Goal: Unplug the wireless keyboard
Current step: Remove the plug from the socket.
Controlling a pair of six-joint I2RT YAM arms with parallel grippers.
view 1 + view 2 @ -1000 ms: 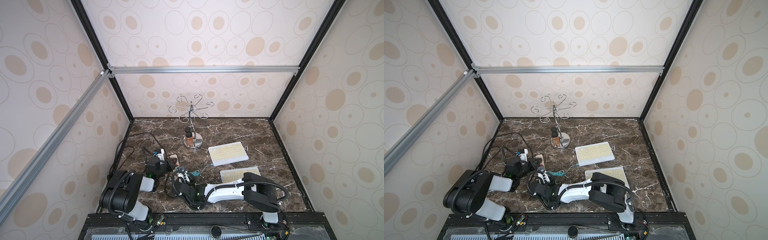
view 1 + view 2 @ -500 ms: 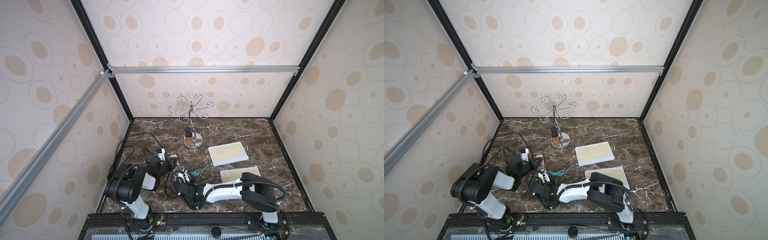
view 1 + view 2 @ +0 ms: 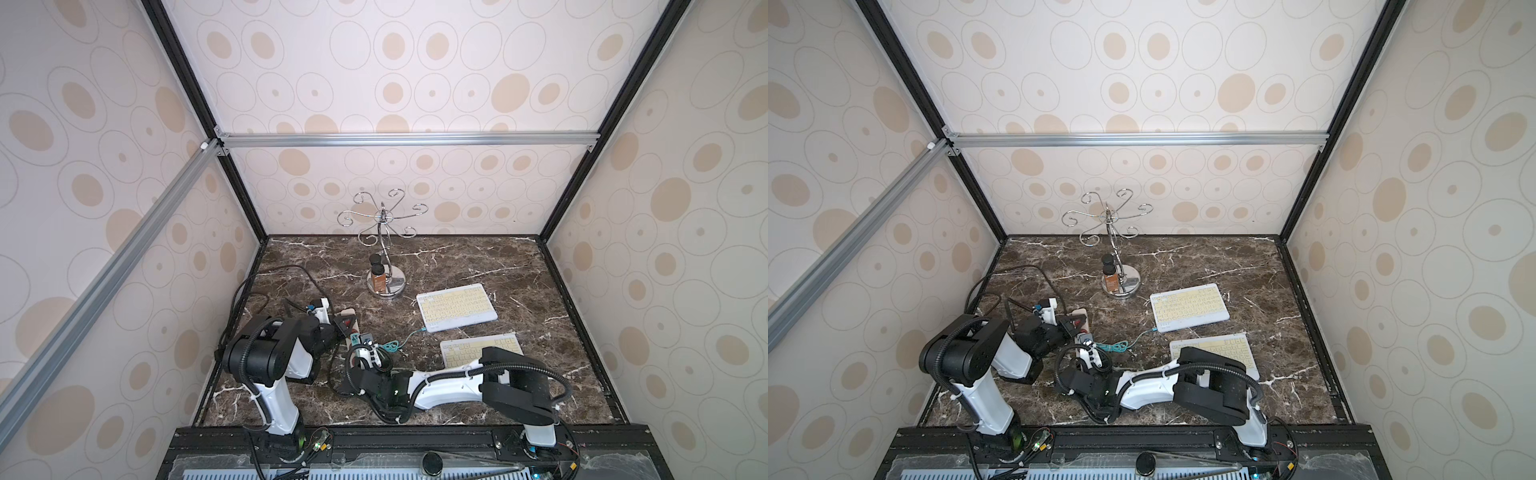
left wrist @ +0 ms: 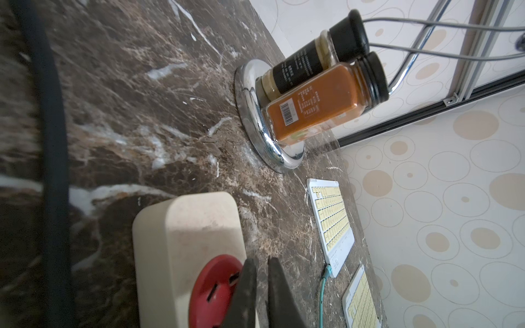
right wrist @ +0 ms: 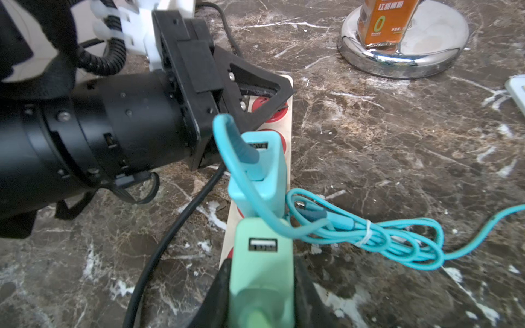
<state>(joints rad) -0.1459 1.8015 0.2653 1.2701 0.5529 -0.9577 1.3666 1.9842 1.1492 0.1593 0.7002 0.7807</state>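
The white wireless keyboard with pale yellow keys (image 3: 456,307) lay flat on the dark marble tabletop (image 3: 498,266), just beyond a second keyboard of the same kind (image 3: 478,351). A thin teal cable (image 5: 369,233) entered its near corner. That cable ran in a tied coil back to a teal block charger (image 5: 264,173) standing in the cream plastic power strip with red sockets (image 4: 184,227). The left gripper (image 4: 261,259) had its jaws drawn almost together with nothing between them, tips on or just above a red socket, most likely to pin the strip so it would not lift. The right gripper (image 5: 262,267) was clamped on the sides of a mint-green charger (image 5: 262,301) next along the strip. That charger's port looked empty and the cable seemed to belong to the teal one, so this grasp may have been on the wrong block
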